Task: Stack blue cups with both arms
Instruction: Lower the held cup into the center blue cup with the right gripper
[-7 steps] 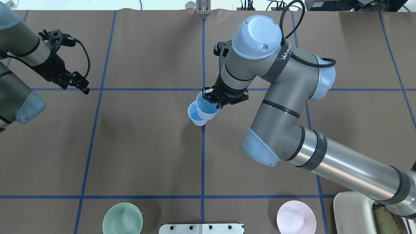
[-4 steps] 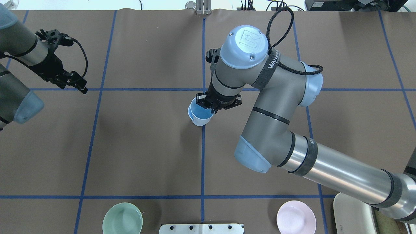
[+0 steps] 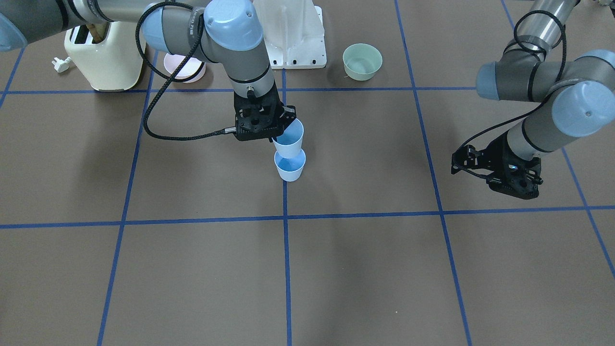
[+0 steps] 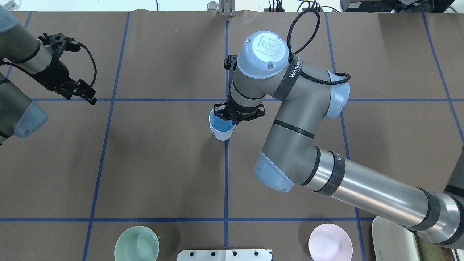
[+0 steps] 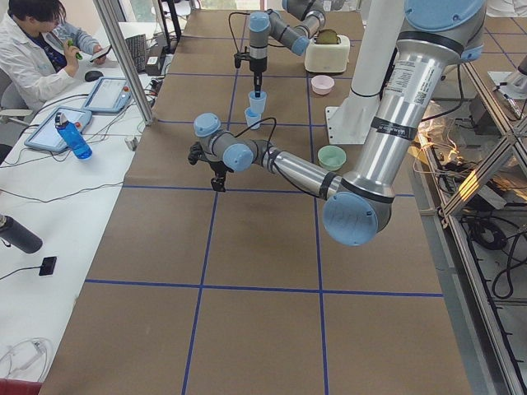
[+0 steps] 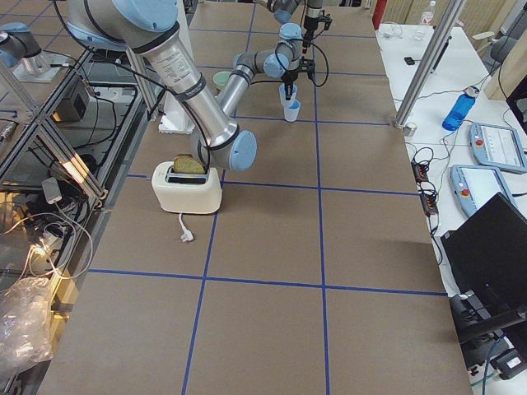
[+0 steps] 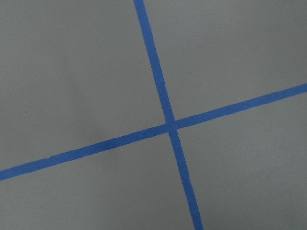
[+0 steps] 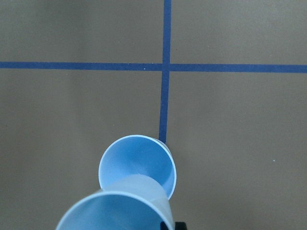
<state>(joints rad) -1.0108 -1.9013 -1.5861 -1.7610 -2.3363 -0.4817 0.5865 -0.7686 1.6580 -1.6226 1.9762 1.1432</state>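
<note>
We see the right gripper (image 3: 282, 130) pinching a pale blue plastic tumbler (image 3: 290, 140) upright, mouth up, over its standing twin (image 3: 290, 167). Whether the left gripper (image 4: 82, 92) is spread or closed, we cannot tell.

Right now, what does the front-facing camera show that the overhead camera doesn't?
Only front-facing: the held blue cup hangs clearly above the standing blue cup, as two separate cups, and more of the toaster shows. Only overhead: the two cups overlap into nearly one outline, and the table's far edge appears. Both: the right gripper clamped on the held cup's rim, the left gripper off to the side, the mint-green bowl and the pink bowl.
</note>
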